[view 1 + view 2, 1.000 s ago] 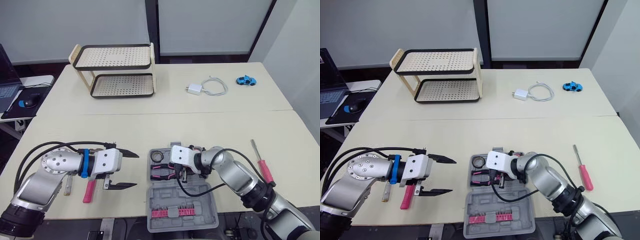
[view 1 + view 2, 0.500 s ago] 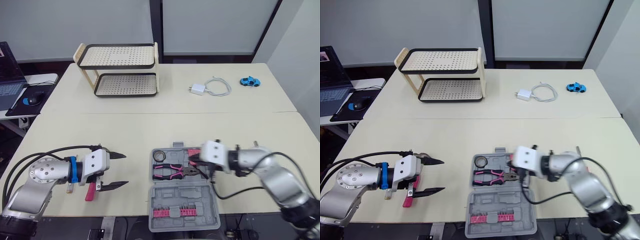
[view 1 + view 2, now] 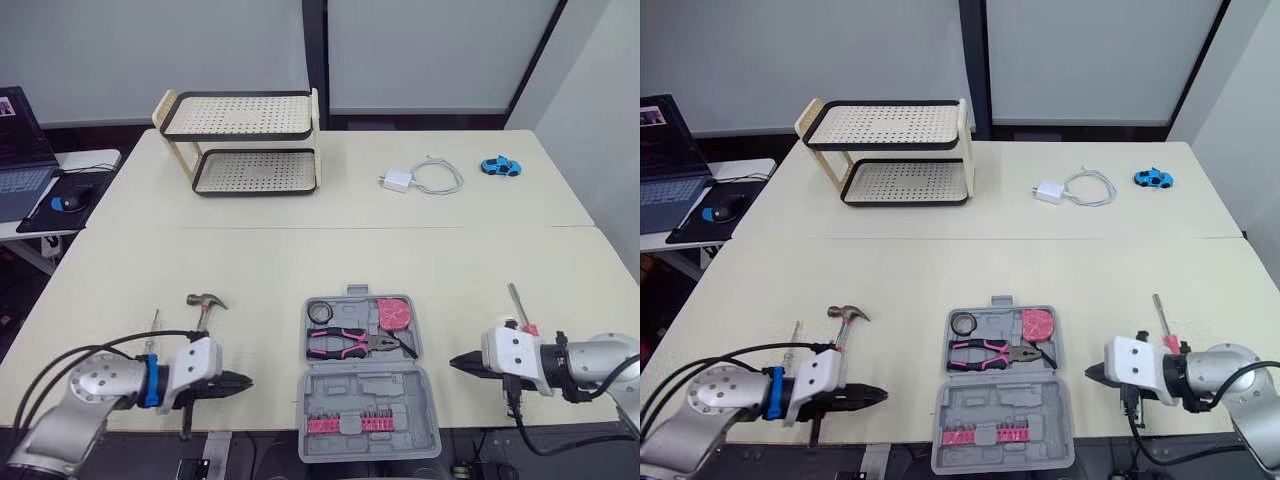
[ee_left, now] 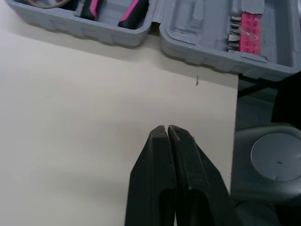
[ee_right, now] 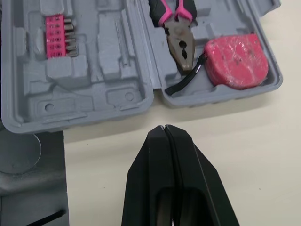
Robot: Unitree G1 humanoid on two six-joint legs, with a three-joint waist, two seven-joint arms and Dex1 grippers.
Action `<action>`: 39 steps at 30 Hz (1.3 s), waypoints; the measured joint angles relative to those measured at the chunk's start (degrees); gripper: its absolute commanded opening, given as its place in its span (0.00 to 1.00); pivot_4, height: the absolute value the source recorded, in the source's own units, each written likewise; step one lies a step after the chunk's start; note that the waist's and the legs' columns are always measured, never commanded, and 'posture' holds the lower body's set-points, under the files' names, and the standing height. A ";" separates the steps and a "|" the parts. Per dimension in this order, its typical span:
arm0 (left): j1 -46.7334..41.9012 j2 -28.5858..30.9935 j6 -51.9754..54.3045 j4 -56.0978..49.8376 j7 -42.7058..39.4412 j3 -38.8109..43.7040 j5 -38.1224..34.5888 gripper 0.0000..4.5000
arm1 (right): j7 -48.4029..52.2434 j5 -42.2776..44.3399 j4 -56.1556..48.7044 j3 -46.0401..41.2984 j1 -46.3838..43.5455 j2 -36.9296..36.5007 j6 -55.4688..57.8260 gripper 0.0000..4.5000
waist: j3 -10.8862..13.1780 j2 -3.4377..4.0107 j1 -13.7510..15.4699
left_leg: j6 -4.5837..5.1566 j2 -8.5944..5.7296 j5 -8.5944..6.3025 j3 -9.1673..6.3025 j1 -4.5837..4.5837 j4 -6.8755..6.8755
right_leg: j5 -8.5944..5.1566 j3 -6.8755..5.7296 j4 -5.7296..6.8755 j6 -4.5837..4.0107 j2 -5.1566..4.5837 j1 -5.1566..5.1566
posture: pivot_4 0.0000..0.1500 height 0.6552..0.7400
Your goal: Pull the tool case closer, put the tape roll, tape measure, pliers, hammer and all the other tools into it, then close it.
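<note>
Drawn back, left claw (image 4: 166, 127) and right claw (image 5: 163, 128) flank the tool case (image 3: 365, 385), closed in wrist views.

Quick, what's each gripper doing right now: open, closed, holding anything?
Left gripper: closed, holding nothing.
Right gripper: closed, holding nothing.

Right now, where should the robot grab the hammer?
Grip the hammer by the bare shaft just below its head, coming down from above with the left end effector. It lies flat, head away from the robot, lower handle hidden under that arm.
</note>
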 measured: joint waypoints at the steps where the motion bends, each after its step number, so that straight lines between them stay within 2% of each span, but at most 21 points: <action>1: -0.07 -0.63 -0.05 -0.04 0.47 -0.91 0.62 0.00 | -0.49 -0.17 0.02 0.17 0.11 0.09 -0.01 0.00 | 0.00 0.00 0.02 | 0.00 0.00 0.00 -0.01 0.01 0.00 | 0.00 0.00 0.01 0.00 0.00 0.00 | 1.00 1.00; 9: -5.17 -6.13 -0.67 1.00 4.13 -6.95 4.93 0.00 | -3.08 -2.68 1.17 4.42 -0.82 1.95 0.32 0.00 | -0.01 -0.01 0.08 | 0.00 -0.02 0.00 -0.01 0.01 0.00 | 0.00 0.01 0.00 0.00 -0.02 0.01 | 1.00 1.00; 18: -10.81 -10.52 -2.66 6.49 6.95 -10.48 9.08 0.00 | -4.35 -5.71 7.41 9.63 -5.21 5.10 -1.76 0.00 | -0.02 -0.01 0.05 | -0.01 -0.03 0.00 -0.08 0.03 0.00 | 0.00 0.01 0.02 0.00 -0.01 0.00 | 1.00 1.00; 28: -11.74 -11.58 -2.62 6.84 8.15 -11.40 9.42 0.00 | -5.75 -7.84 10.77 13.39 -7.23 8.66 -2.49 0.00 | -0.02 -0.01 0.06 | -0.01 -0.03 0.01 -0.19 0.03 0.00 | 0.00 0.01 0.02 0.00 -0.02 0.00 | 1.00 1.00; 39: -11.83 -11.93 -0.52 3.92 9.24 -13.10 9.70 0.00 | -6.76 -8.82 11.92 13.74 -7.34 10.52 -2.39 0.00 | -0.02 -0.01 0.07 | -0.01 -0.03 0.01 -0.19 0.03 0.00 | 0.00 0.02 0.02 0.00 -0.03 -0.01 | 1.00 1.00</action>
